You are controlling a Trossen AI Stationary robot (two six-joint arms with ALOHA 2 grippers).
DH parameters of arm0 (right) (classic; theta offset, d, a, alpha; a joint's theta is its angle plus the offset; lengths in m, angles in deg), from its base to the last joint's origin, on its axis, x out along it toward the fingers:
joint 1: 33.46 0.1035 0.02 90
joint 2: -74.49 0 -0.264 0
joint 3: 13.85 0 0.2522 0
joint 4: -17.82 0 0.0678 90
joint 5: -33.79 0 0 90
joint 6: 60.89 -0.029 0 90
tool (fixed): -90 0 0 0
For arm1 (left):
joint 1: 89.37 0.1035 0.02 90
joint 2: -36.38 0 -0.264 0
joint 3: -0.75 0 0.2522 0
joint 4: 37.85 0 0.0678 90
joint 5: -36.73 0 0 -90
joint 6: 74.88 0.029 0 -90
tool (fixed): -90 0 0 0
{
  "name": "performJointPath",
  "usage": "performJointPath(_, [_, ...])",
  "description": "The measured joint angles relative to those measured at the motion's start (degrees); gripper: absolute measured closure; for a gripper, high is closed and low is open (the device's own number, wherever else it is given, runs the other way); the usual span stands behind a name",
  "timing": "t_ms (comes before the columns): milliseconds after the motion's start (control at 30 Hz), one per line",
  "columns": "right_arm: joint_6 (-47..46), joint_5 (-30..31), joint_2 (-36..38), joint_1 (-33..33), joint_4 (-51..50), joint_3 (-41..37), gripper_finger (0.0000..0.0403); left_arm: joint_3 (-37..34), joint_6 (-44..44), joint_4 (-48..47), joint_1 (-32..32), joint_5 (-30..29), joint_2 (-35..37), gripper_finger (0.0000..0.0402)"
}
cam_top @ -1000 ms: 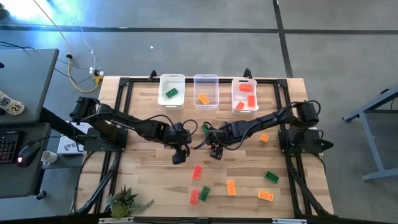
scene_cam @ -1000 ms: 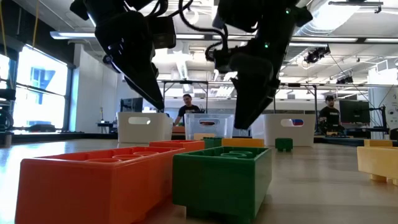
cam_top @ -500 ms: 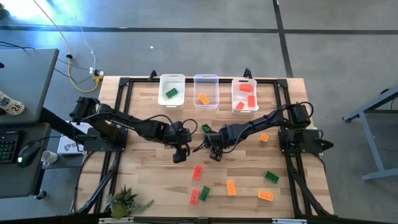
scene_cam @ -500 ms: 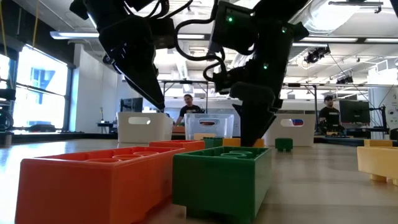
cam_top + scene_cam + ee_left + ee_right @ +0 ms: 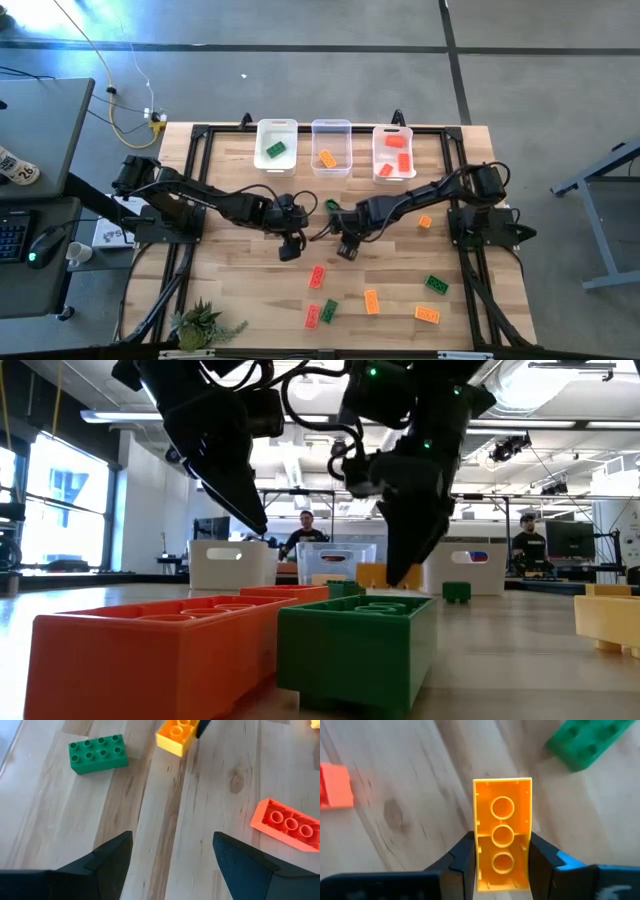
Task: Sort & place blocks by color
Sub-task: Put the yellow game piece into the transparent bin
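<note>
My right gripper (image 5: 347, 247) is shut on an orange brick (image 5: 502, 832) just above the middle of the table; the brick also shows in the low view (image 5: 383, 575). My left gripper (image 5: 290, 246) hovers close by on its left, open and empty (image 5: 172, 860). A green brick (image 5: 97, 753) and a red brick (image 5: 290, 822) lie flat on the table near both grippers. More red, green and orange bricks (image 5: 371, 301) lie scattered toward the near edge. My right gripper pinches the orange brick's two long sides (image 5: 479, 862) between its two fingers (image 5: 542, 862), near one end. The fingers come from above, slanting down, and lie across the brick. The brick juts out past the fingertips, its hollow underside toward the wrist camera, lifted clear of the table.
Three white bins stand at the far edge: the left bin (image 5: 276, 145) holds a green brick, the middle bin (image 5: 331, 147) an orange one, the right bin (image 5: 393, 152) red ones. A small plant (image 5: 205, 324) lies at the near left corner. People stand in the room behind.
My right gripper has come down onto the orange brick on the table and then risen a little with it. The brick, flat on the table a second ago, now hangs clear of it between the fingers.
</note>
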Motion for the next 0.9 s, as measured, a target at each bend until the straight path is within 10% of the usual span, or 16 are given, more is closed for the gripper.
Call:
performJointPath(500, [14.0,10.6,3.3,-7.5,-2.5,14.5,0.0298,0.0,0.0,0.1,0.0,0.0,0.0,0.0137])
performJointPath(900, [23.6,31.4,3.2,-16.4,-1.2,19.3,0.0298,0.0,0.0,0.1,0.0,0.1,0.0,0.0137])
